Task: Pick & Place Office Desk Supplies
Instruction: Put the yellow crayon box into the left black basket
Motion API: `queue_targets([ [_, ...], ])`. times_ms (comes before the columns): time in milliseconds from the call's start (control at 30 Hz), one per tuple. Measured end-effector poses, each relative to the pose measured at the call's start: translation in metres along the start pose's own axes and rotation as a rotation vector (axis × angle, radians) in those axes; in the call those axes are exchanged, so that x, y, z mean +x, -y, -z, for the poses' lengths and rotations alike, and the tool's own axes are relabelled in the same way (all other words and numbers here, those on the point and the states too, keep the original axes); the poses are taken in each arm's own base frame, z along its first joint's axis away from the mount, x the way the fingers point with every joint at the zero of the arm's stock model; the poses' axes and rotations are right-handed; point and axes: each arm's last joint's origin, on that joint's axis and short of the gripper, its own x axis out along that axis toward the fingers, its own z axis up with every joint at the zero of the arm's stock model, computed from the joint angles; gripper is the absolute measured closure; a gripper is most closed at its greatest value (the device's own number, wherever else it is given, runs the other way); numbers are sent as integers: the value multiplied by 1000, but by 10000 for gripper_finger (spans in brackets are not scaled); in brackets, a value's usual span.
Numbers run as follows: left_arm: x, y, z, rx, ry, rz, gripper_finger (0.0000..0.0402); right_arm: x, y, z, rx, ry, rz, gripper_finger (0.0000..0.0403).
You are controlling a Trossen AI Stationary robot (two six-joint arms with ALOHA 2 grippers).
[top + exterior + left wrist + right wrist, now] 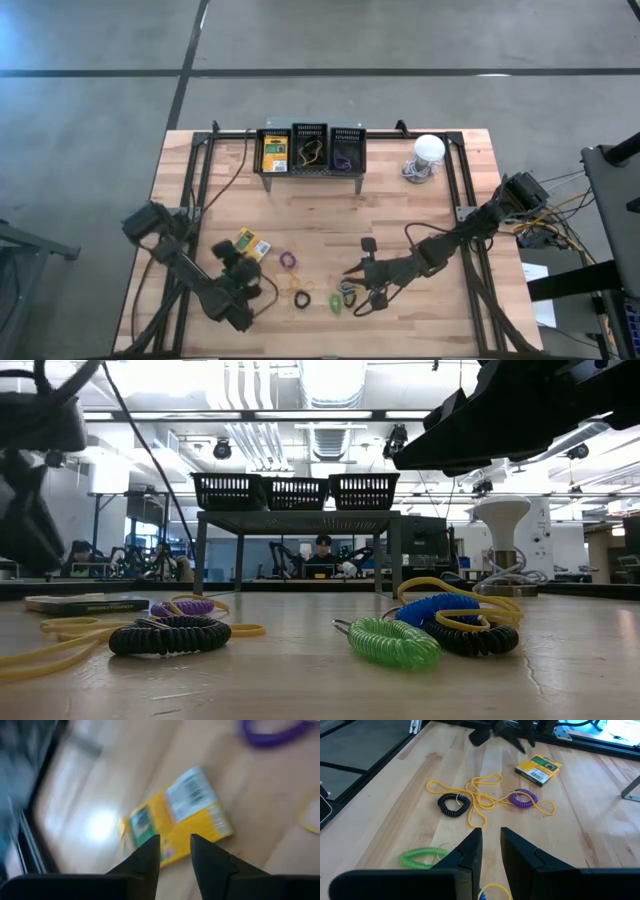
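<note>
A yellow-and-green crayon box (252,243) lies flat on the wooden table, left of centre. My left gripper (236,263) hovers at its near side, open, with the box (175,820) showing past its fingertips; this view is blurred. From the right wrist view the left gripper (504,735) stands clear of the box (538,768). Coiled bands lie loose mid-table: purple (522,798), black (454,804), green (422,857), among thin yellow bands (482,795). My right gripper (491,845) hangs above them, narrowly open, with nothing between its fingers.
A grey shelf (310,172) at the far centre carries three black baskets; they hold a crayon box (275,153), a yellow band (309,153) and a purple band (345,156). A white bulb-like object (428,152) stands at the far right. Blue and black coils (455,622) lie under my right arm.
</note>
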Motion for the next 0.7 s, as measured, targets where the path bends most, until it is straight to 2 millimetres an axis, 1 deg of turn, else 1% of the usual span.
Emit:
queue_targets([
  [67,-2,-10,1,-112,-68,18,300,0,1,0,3,0,2,339],
  [167,-1,-21,7,-209,-142,93,314,0,1,0,6,0,3,339],
  [267,11,-25,15,-314,-161,211,333,0,1,0,8,0,3,337],
  [367,28,-22,19,-428,-120,376,354,0,1,0,9,1,3,333],
  [433,41,-23,19,-494,-28,439,367,0,1,0,9,0,3,331],
  [500,52,-18,10,-617,122,488,378,0,1,0,10,1,3,330],
  [567,62,-21,-1,-694,325,444,387,0,1,-1,11,4,4,330],
  [633,63,-21,-19,-701,469,423,394,1,2,-1,12,5,6,332],
  [700,66,-25,-33,-597,526,394,397,1,2,-1,10,5,7,335],
])
